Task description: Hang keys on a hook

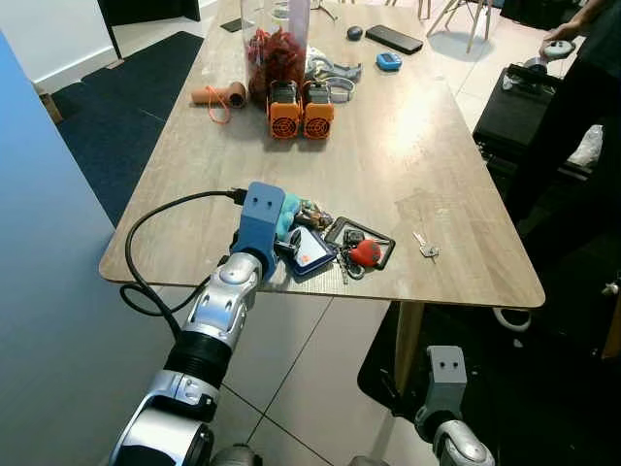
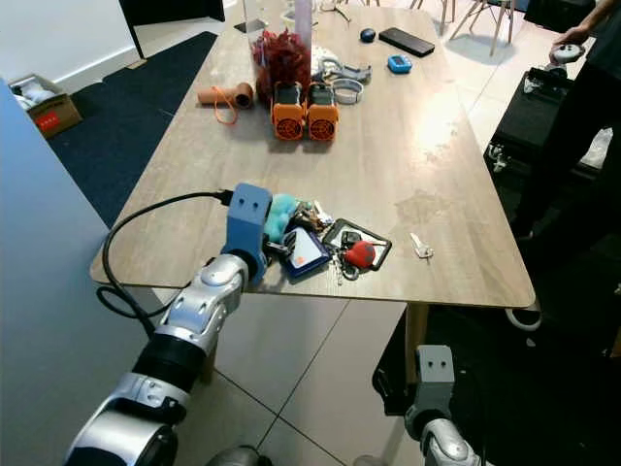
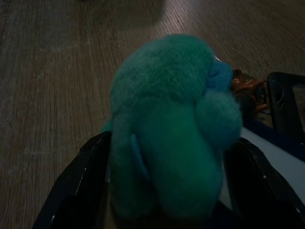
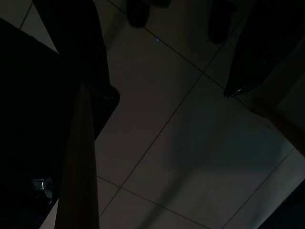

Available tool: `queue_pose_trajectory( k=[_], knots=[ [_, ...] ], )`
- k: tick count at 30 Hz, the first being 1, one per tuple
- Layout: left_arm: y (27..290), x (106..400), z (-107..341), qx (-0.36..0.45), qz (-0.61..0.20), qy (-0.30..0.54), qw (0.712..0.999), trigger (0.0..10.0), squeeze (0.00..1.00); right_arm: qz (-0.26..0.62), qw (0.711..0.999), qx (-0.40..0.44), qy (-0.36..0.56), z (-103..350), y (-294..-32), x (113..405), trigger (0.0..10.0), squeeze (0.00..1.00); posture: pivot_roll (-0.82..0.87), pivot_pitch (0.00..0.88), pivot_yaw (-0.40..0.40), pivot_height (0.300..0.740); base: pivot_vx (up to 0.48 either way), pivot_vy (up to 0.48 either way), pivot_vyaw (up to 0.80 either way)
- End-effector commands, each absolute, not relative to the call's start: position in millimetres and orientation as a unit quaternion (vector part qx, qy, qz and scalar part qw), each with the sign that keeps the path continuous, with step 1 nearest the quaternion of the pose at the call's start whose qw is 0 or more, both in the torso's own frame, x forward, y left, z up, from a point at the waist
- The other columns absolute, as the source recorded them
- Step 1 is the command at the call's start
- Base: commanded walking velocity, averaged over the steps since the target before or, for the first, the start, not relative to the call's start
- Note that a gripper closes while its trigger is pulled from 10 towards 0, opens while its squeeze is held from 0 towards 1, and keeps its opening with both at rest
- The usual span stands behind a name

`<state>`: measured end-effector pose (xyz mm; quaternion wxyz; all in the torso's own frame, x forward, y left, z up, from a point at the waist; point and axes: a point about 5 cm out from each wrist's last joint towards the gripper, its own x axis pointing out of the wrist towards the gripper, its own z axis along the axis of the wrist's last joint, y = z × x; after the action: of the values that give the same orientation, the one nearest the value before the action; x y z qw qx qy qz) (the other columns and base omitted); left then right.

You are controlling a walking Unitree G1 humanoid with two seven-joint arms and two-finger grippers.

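Lower centre: my left pincer (image 3: pixel 162 210) straddles the teal plush fob (image 3: pixel 171 129) of the keys (image 1: pixel 330 248), spread, since soft bulk offers grip on the counter (image 1: pixel 388 146).

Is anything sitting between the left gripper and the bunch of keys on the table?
Nothing visible does. The left gripper is already at the bunch of keys near the table edge, with the bunch's teal plush toy between its fingers.

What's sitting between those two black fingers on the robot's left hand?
A teal plush charm from the key bunch, flanked by both fingers of the left gripper in the left wrist view.
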<state>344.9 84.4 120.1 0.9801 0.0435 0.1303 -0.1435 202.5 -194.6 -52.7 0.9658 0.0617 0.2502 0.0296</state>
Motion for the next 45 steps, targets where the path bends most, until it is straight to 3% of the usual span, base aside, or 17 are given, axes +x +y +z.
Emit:
queue_pose_trajectory(
  k=[1,2,3,4,15,22,29,33,35,38,42,45],
  knots=[
    [79,346,120,0.039,-0.147,0.126,0.980,9.9,0.00,0.021,0.964,0.066,0.257,-55,-197,199,10.0,0.00,0.05,0.082,-0.026,0.740,0.000,0.000,0.00],
    [79,346,120,0.039,-0.147,0.126,0.980,9.9,0.00,0.021,0.964,0.066,0.257,-55,-197,199,10.0,0.00,0.05,0.082,-0.026,0.740,0.000,0.000,0.00],
    [80,346,121,0.036,-0.143,0.120,0.982,0.4,0.00,0.021,0.964,0.066,0.257,-55,-196,199,10.0,0.00,0.05,0.082,-0.026,0.740,0.000,0.000,0.00],
    [82,348,122,0.029,-0.139,0.115,0.983,0.0,0.00,0.021,0.964,0.066,0.256,-55,-196,200,10.0,0.00,0.05,0.075,-0.025,0.740,0.000,0.000,0.00],
    [86,353,131,-0.040,-0.124,0.092,0.987,0.0,0.00,0.023,0.964,0.065,0.255,-54,-196,200,10.0,0.00,0.05,0.064,-0.027,0.740,0.000,0.000,0.00],
    [86,354,135,-0.077,-0.145,0.074,0.984,0.0,0.00,0.024,0.964,0.064,0.256,-54,-196,201,10.0,0.00,0.05,0.065,-0.031,0.740,0.000,0.000,0.00],
    [103,356,146,-0.159,-0.187,0.022,0.969,0.0,0.00,0.027,0.964,0.064,0.257,-55,-195,200,10.0,0.00,0.06,0.069,-0.040,0.740,0.000,0.000,0.00],
    [126,352,168,-0.269,-0.264,-0.047,0.925,0.0,0.00,0.028,0.964,0.064,0.255,-54,-196,202,10.0,0.00,0.06,0.068,-0.044,0.740,0.000,0.000,0.00],
    [130,350,172,-0.285,-0.287,-0.061,0.912,0.0,0.00,0.028,0.965,0.064,0.254,-54,-196,202,10.0,0.00,0.06,0.068,-0.044,0.740,0.000,0.000,0.00],
    [142,329,181,-0.324,-0.424,-0.071,0.843,0.0,0.00,0.028,0.965,0.062,0.254,-53,-197,202,10.0,0.00,0.06,0.069,-0.046,0.740,0.000,0.000,0.00],
    [158,287,167,-0.266,-0.579,0.015,0.771,0.0,0.00,0.027,0.965,0.060,0.254,-53,-200,202,10.0,0.00,0.05,0.069,-0.048,0.740,0.000,0.000,0.00],
    [171,264,149,-0.208,-0.618,0.080,0.754,0.0,0.00,0.028,0.965,0.059,0.255,-53,-200,202,10.0,0.00,0.06,0.069,-0.052,0.740,0.000,0.000,0.00]
  ],
)
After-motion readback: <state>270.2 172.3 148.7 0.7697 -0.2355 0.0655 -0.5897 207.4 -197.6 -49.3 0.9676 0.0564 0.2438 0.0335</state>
